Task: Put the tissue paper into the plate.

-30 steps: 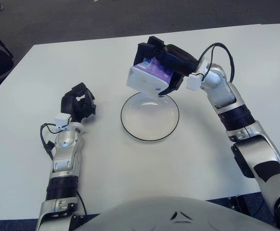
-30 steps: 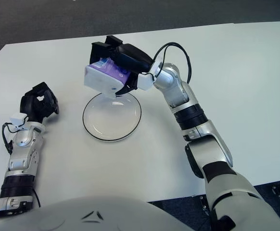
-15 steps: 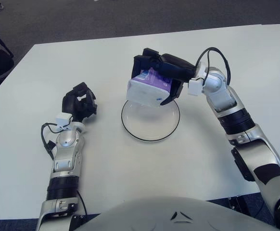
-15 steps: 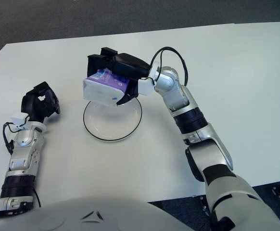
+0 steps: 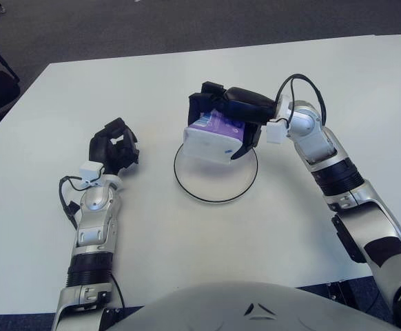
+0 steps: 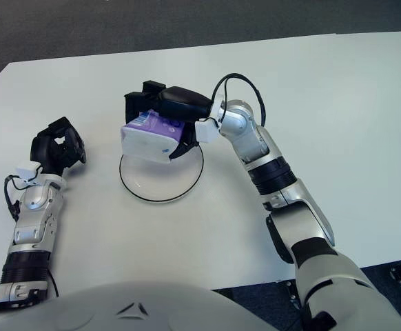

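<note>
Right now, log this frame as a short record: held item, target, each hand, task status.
held item: tissue pack, white and purple, gripped from above
target: plate, round, dark rim, on the white table
right hand: shut on the pack, over the plate's far edge
left hand: apart from the plate, on its left, holding nothing
task status: pack not yet released

My right hand [image 5: 227,118] with tissue pack [image 5: 213,136] covers far half of plate [image 5: 216,186]; near half of plate bare, open from near side. My left hand [image 5: 113,147] shows well left of plate, bare bench [image 5: 166,234] between. Bench beyond and right of my right arm open. Nothing else stands on bench.
</note>
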### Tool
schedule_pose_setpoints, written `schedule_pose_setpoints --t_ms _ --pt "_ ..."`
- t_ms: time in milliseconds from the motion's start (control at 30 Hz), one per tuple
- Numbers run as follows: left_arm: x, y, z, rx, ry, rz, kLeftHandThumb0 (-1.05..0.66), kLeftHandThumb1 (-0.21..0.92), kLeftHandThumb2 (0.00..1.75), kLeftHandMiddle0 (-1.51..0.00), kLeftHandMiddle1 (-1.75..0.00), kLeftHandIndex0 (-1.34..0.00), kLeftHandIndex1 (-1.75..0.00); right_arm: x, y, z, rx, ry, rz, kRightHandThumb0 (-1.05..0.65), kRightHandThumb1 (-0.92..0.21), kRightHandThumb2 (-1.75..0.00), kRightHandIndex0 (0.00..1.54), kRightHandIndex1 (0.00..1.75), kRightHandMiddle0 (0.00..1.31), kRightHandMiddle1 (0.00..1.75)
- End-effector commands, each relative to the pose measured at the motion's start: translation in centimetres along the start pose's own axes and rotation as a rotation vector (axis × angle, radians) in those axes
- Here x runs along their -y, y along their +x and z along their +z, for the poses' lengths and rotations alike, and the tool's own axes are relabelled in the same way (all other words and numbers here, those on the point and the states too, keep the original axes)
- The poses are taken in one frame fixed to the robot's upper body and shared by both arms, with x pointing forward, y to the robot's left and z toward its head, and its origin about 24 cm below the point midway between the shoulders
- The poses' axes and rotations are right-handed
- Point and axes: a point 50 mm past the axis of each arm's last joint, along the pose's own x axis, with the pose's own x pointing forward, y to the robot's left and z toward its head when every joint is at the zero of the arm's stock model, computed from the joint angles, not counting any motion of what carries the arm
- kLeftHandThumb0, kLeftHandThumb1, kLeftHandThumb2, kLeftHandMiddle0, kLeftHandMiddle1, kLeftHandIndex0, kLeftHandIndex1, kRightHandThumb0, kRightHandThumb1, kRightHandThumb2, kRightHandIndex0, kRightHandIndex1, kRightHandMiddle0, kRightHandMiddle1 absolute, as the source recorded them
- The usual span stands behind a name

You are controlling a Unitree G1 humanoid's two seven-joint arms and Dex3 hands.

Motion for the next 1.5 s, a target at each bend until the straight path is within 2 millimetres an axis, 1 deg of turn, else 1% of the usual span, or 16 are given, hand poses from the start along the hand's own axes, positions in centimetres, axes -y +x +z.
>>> schedule_pose_setpoints --t_ms 0,133,300,400,633,733,900,1033,1100,1167,1200,1233,1300,1333,1400,1467 --pt "1.0 -4.9 -5.9 -0.275 -0.079 0.050 -0.41 0.68 0.97 -1.35 -1.75 -1.02 -1.75 -0.4 -0.2 0.2 0.000 0.000 0.036 0.00 -0.12 -1.52 0.78 1.65 0.55 1.75" --pt "1.0 -4.9 -5.9 -0.273 -0.079 0.051 -0.41 0.68 0.97 -1.35 -1.75 -1.02 -1.75 -0.6 -0.3 0.1 -0.024 -0.003 0.085 0.00 -0.12 -1.52 0.74 1.71 0.57 1.71" --pt "1.0 -4.9 -5.8 -0.271 -0.078 0.050 -0.41 0.68 0.97 -1.35 -1.75 -1.02 -1.75 -0.9 -0.6 0.2 -0.041 -0.017 0.136 0.00 -0.16 -1.42 0.71 1.74 0.65 1.50" --pt "0.9 -4.9 -5.8 -0.271 -0.083 0.048 -0.42 0.68 0.97 -1.35 -1.75 -1.02 -1.75 -1.1 -0.8 0.2 -0.055 -0.017 0.148 0.00 -0.19 -1.36 0.69 1.74 0.66 1.44" --pt "0.9 -4.9 -5.8 -0.272 -0.088 0.048 -0.41 0.67 0.97 -1.35 -1.75 -1.02 -1.75 -1.4 -1.1 0.1 -0.088 -0.017 0.174 -0.01 -0.32 -1.21 0.63 1.75 0.59 1.40" --pt "0.9 -4.9 -5.7 -0.269 -0.080 0.051 -0.41 0.66 0.97 -1.35 -1.75 -1.02 -1.75 -1.5 -1.1 0.0 -0.093 -0.022 0.179 -0.01 -0.38 -1.22 0.48 1.75 0.47 1.65" --pt "0.9 -4.9 -5.6 -0.267 -0.070 0.053 -0.41 0.65 0.97 -1.35 -1.75 -1.02 -1.75 -1.5 -1.1 0.0 -0.102 -0.028 0.185 -0.01 -0.43 -1.18 0.42 1.75 0.41 1.73" --pt "0.9 -4.9 -5.6 -0.275 -0.063 0.062 -0.42 0.65 0.97 -1.34 -1.75 -1.01 -1.75 -1.5 -1.1 0.0 -0.096 -0.049 0.201 -0.01 -0.49 -1.11 0.38 1.75 0.36 1.73" --pt "1.0 -4.9 -5.6 -0.278 -0.061 0.069 -0.43 0.65 0.97 -1.33 -1.75 -1.00 -1.75 -1.4 -1.1 0.1 -0.078 -0.070 0.206 0.25 -0.46 -1.14 0.45 1.75 0.15 1.55" --pt "1.0 -4.9 -5.7 -0.278 -0.061 0.074 -0.43 0.65 0.97 -1.33 -1.75 -1.00 -1.75 -1.4 -1.1 0.2 -0.059 -0.089 0.206 0.33 -0.47 -1.12 0.46 1.75 0.08 1.47" --pt "1.0 -4.9 -5.7 -0.278 -0.061 0.076 -0.43 0.65 0.97 -1.33 -1.75 -1.00 -1.75 -1.4 -1.1 0.2 -0.050 -0.096 0.204 0.01 -0.44 -1.05 0.33 1.61 0.05 1.38" --pt "1.0 -4.9 -5.7 -0.277 -0.062 0.078 -0.43 0.65 0.97 -1.33 -1.75 -1.00 -1.75 -1.3 -1.1 0.2 -0.040 -0.106 0.203 -0.11 -0.43 -1.02 0.29 1.56 0.04 1.34" --pt "1.0 -4.9 -5.6 -0.277 -0.063 0.080 -0.43 0.65 0.97 -1.32 -1.75 -1.00 -1.75 -1.3 -1.1 0.2 -0.028 -0.117 0.202 -0.44 -0.47 -0.87 0.18 1.18 0.02 1.16" --pt "1.0 -4.9 -5.6 -0.278 -0.063 0.079 -0.43 0.65 0.97 -1.32 -1.75 -1.00 -1.75 -1.2 -1.0 0.3 -0.019 -0.129 0.199 -0.49 -0.48 -0.85 0.17 1.12 0.01 1.13" --pt "1.0 -4.9 -5.7 -0.282 -0.067 0.074 -0.43 0.65 0.97 -1.32 -1.75 -1.00 -1.75 -1.2 -1.0 0.3 0.002 -0.152 0.188 -0.63 -0.53 -0.74 0.13 0.85 0.00 1.00" --pt "1.0 -4.9 -5.7 -0.280 -0.073 0.069 -0.43 0.65 0.97 -1.32 -1.75 -1.00 -1.75 -1.0 -1.0 0.4 0.021 -0.157 0.181 -0.69 -0.56 -0.69 0.11 0.71 0.00 0.92"
